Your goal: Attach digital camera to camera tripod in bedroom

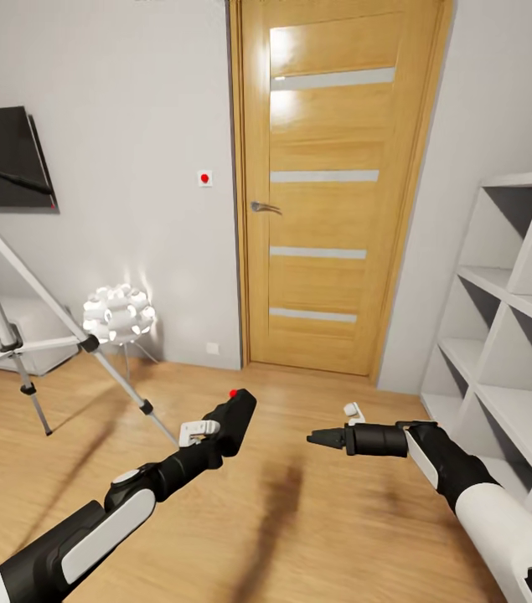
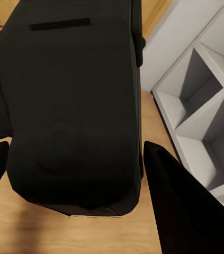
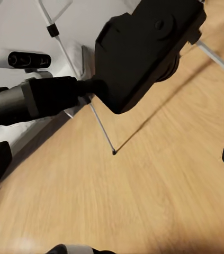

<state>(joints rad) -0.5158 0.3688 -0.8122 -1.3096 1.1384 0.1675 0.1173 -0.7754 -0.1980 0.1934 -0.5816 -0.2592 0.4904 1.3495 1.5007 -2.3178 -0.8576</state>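
The digital camera (image 1: pixel 237 414) is a small black box with a red dot on top, held above the wood floor at centre left. My left gripper (image 1: pixel 217 439) is shut on it; in the left wrist view the camera body (image 2: pixel 72 106) sits between the two dark fingers (image 2: pixel 180 211). The right wrist view shows the same camera (image 3: pixel 143 50) at the end of my left arm. The camera tripod (image 1: pixel 14 331) stands at the far left, its silver legs spread and its black head at the frame edge. My right gripper (image 1: pixel 320 436) hovers open to the camera's right, holding nothing.
A closed wooden door (image 1: pixel 337 184) is straight ahead. A white ball lamp (image 1: pixel 119 314) glows on the floor beside the tripod. White cubby shelves (image 1: pixel 508 318) line the right wall. A dark panel (image 1: pixel 6 159) hangs on the left wall.
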